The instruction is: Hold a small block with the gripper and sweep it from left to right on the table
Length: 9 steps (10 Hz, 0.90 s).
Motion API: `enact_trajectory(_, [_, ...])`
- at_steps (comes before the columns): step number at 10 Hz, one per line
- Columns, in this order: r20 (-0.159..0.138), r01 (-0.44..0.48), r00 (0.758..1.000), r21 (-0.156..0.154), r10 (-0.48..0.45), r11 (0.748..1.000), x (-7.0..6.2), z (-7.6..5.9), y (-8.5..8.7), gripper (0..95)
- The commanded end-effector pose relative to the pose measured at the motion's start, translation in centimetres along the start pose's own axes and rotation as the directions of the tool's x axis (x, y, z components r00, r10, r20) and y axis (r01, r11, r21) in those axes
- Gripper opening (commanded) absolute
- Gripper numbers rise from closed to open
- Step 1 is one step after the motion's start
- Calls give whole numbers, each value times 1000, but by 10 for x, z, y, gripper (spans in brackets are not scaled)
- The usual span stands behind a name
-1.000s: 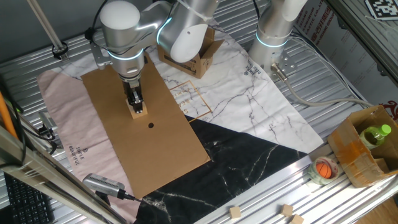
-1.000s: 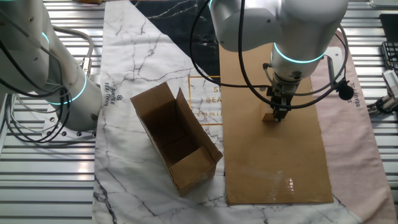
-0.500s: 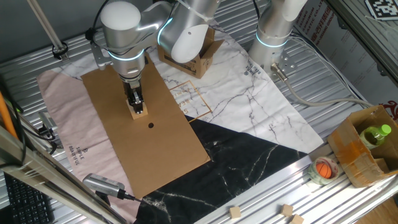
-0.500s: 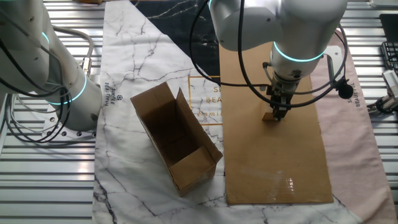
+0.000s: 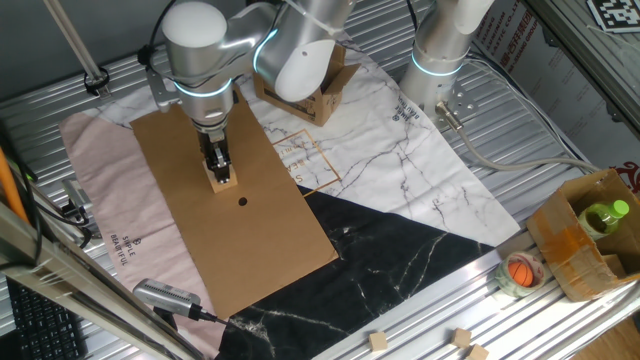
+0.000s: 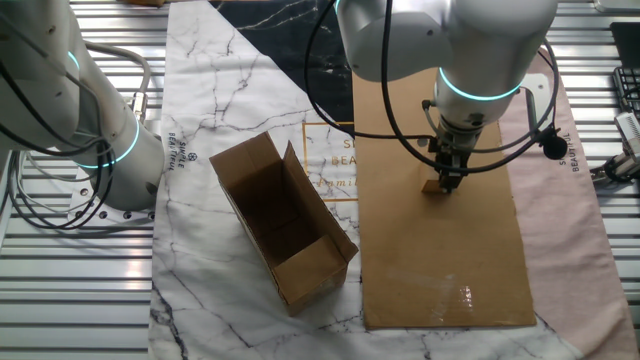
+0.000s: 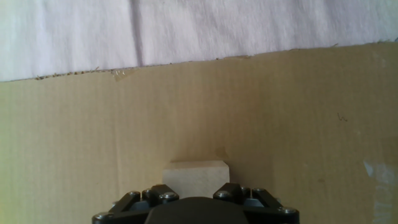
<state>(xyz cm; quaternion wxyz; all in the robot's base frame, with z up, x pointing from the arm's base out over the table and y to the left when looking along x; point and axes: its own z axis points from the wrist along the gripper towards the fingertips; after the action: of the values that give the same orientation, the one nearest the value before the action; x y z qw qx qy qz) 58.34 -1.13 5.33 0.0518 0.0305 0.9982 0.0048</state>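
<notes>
The ribbed tabletop (image 5: pixel 470 300) carries marble-print and pink cloths with a flat cardboard sheet (image 5: pixel 270 240) on top. An open cardboard box (image 6: pixel 285 230) lies beside the sheet. The hand (image 5: pixel 218 168) points straight down, its fingers closed on the small block (image 5: pixel 224 181), which rests on the cardboard sheet near a dark dot (image 5: pixel 243 202).

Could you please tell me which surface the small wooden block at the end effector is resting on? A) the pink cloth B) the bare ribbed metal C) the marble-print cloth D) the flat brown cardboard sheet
D: the small block sits under the end effector on the cardboard sheet, well inside its edges.
</notes>
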Motion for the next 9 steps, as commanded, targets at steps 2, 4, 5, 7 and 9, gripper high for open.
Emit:
enact_trajectory(2, [2,-1,1000,1,1,1000,-1,0,0,380])
enact_trajectory(4, [2,3,1000,11,-3,1000,-1,0,0,380])
enact_trajectory(5, [3,0,1000,4,0,1000,-1,0,0,380])
enact_trajectory(7, [5,-1,1000,2,1,1000,-1,0,0,380])
enact_trajectory(9, [8,0,1000,7,0,1000,-1,0,0,380])
